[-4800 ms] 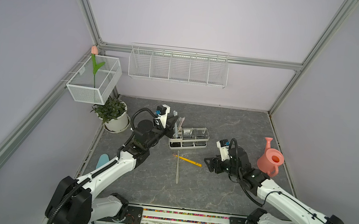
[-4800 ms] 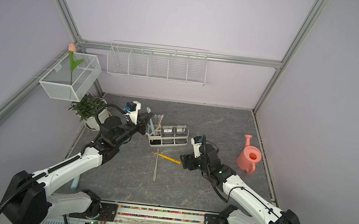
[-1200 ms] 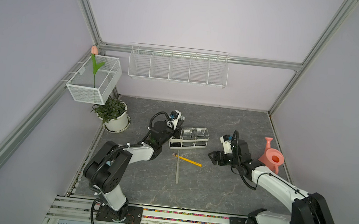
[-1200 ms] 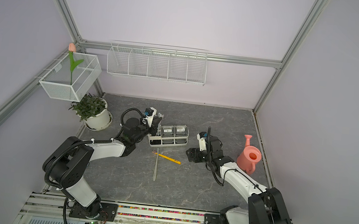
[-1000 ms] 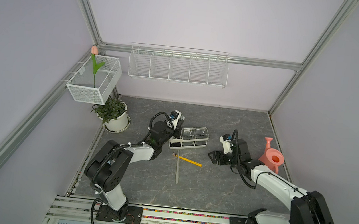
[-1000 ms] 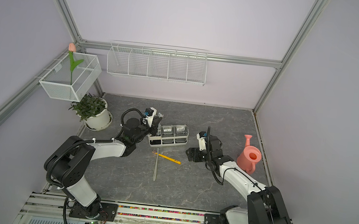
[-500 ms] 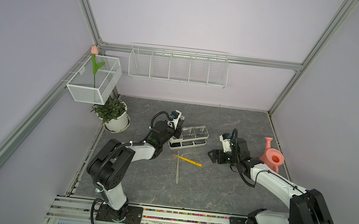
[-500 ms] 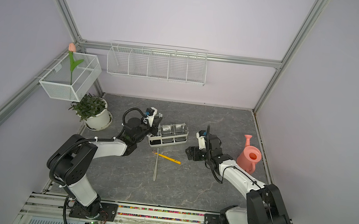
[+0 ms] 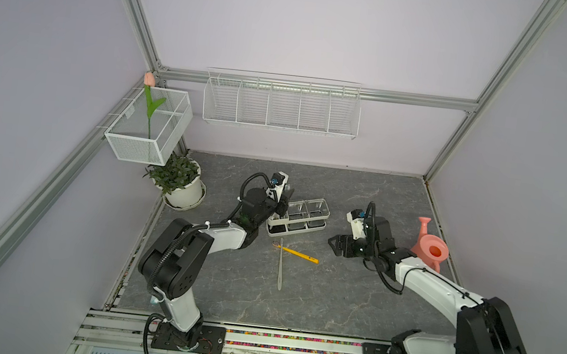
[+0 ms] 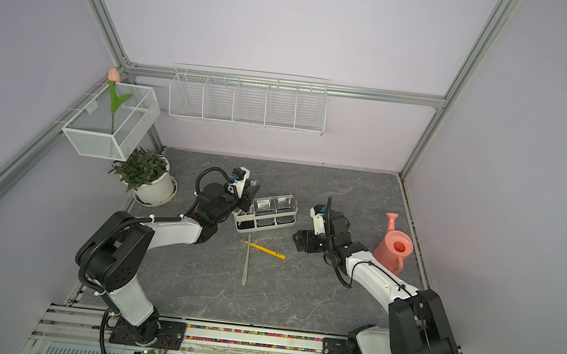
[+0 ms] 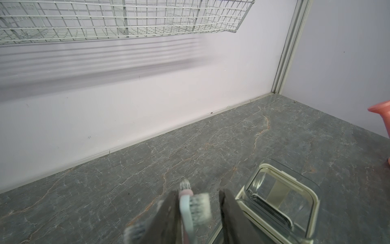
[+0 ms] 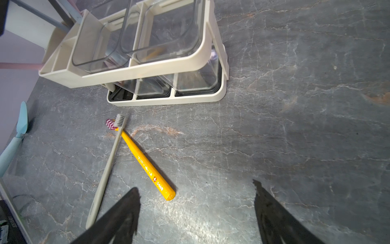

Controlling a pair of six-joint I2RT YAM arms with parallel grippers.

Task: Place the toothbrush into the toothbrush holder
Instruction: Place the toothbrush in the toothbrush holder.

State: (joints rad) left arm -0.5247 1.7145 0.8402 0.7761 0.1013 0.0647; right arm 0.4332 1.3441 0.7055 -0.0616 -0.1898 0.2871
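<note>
Left gripper (image 11: pixel 198 194) is found parted, with a toothbrush (image 11: pixel 195 208) between its jaws, beside the toothbrush holder (image 12: pixel 147 69); right gripper (image 12: pixel 195 186) is held wide, gripping nothing.

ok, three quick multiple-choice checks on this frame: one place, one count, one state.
1. The yellow toothbrush lies:
A) on the table near the toothbrush holder
B) in the wall basket
C) beside the plant pot

2. How many clear cups are in the holder?
A) one
B) two
C) four

3. The right gripper has its jaws:
A) shut on a brush
B) shut, empty
C) open, empty

Key:
1A, it crosses the grey toothbrush there.
2B, two stand in a row.
3C, the wrist view shows bare table between them.
</note>
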